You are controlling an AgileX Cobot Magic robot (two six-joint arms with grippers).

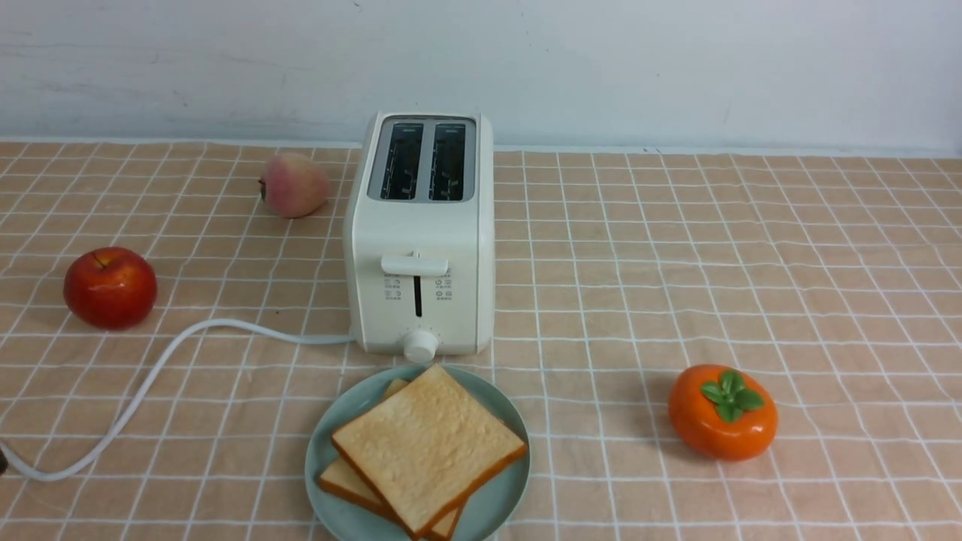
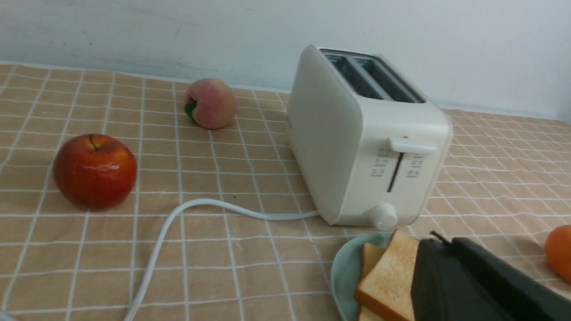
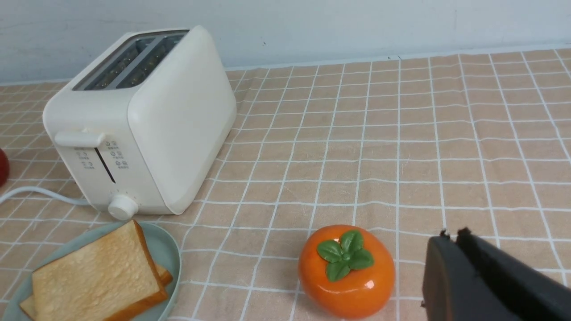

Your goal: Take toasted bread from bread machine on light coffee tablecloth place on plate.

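From my station I see 2 square, golden-tan slices of toasted bread with orange-brown crusts (image 1: 428, 447) stacked crosswise on the round, pale mint-green plate (image 1: 322, 451), and both slots of the boxy cream-white toaster (image 1: 421, 225) are bare, so I judge the transfer complete with nothing left to move. The upper slice lies flat and turned like a diamond, 1 corner pointing at the toaster's white knob (image 1: 420, 346); being nearly square, it gives me no clear long axis. My left gripper (image 2: 441, 236) and right gripper (image 3: 455, 236) are both clenched with nothing between their tips.
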